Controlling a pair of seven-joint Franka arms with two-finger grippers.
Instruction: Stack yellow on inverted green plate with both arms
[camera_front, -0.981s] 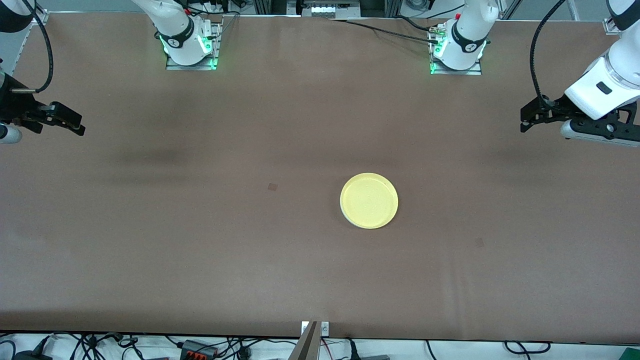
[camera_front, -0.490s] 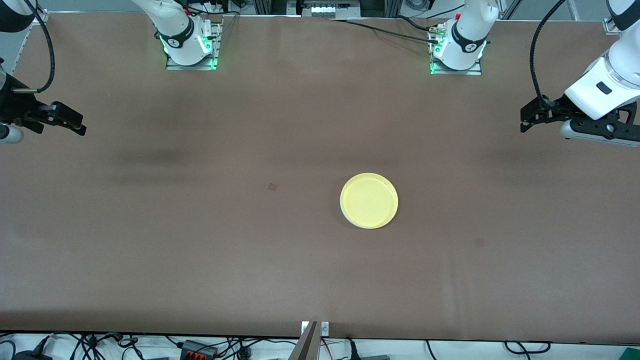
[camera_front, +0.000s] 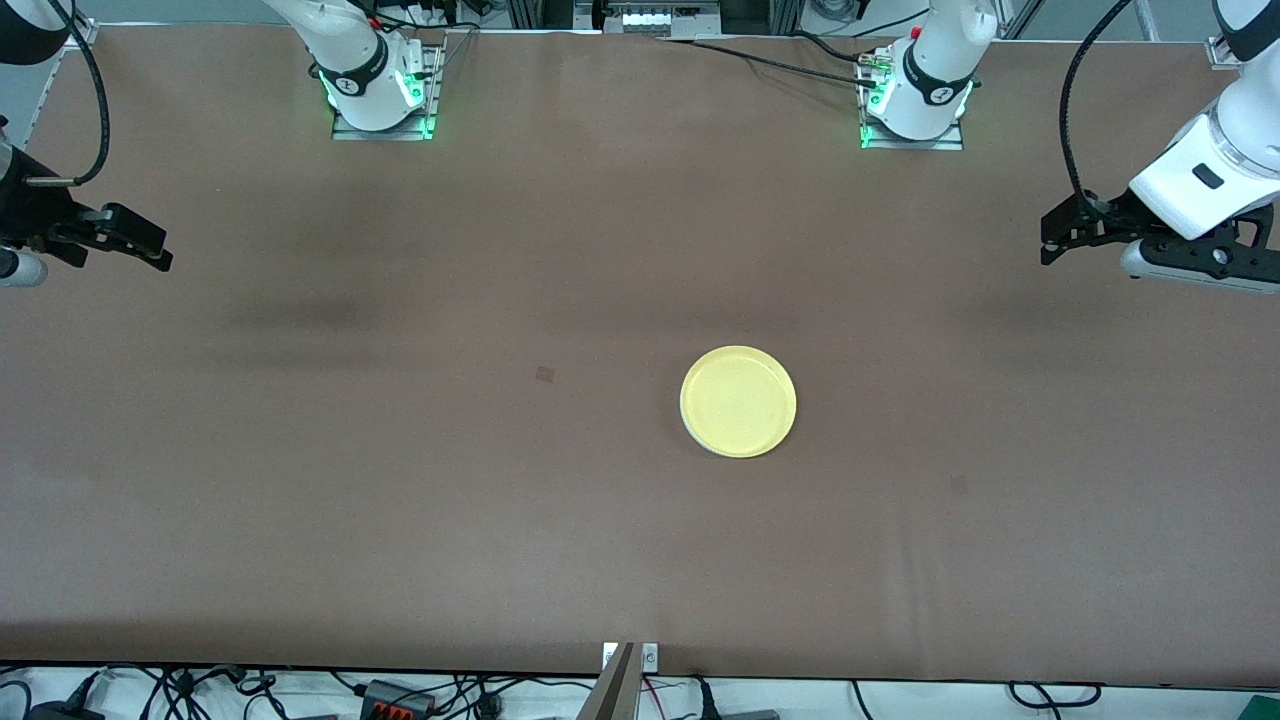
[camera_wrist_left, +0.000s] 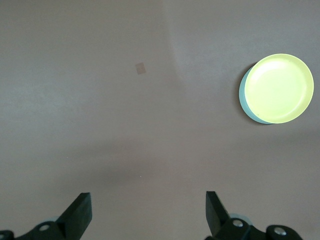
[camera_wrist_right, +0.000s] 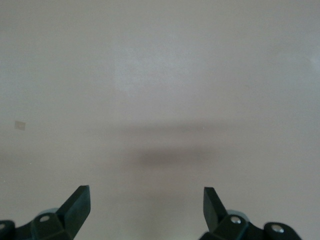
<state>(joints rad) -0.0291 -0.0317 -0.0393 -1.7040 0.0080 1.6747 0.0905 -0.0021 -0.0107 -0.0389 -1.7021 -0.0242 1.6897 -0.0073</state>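
The yellow plate (camera_front: 738, 401) lies right side up near the middle of the table, stacked on the green plate. In the left wrist view the yellow plate (camera_wrist_left: 278, 88) covers nearly all of the green plate (camera_wrist_left: 243, 97), which shows only as a thin mint crescent along one edge. My left gripper (camera_front: 1050, 235) hangs open and empty over the table at the left arm's end, well away from the plates; the left wrist view shows its gripper (camera_wrist_left: 148, 200) over bare cloth. My right gripper (camera_front: 150, 250) hangs open and empty at the right arm's end (camera_wrist_right: 146, 195).
A brown cloth (camera_front: 400, 480) covers the table. Two small darker patches (camera_front: 545, 374) (camera_front: 958, 485) mark it. The arm bases (camera_front: 378, 85) (camera_front: 915, 95) stand along the edge farthest from the front camera. Cables lie below the near edge.
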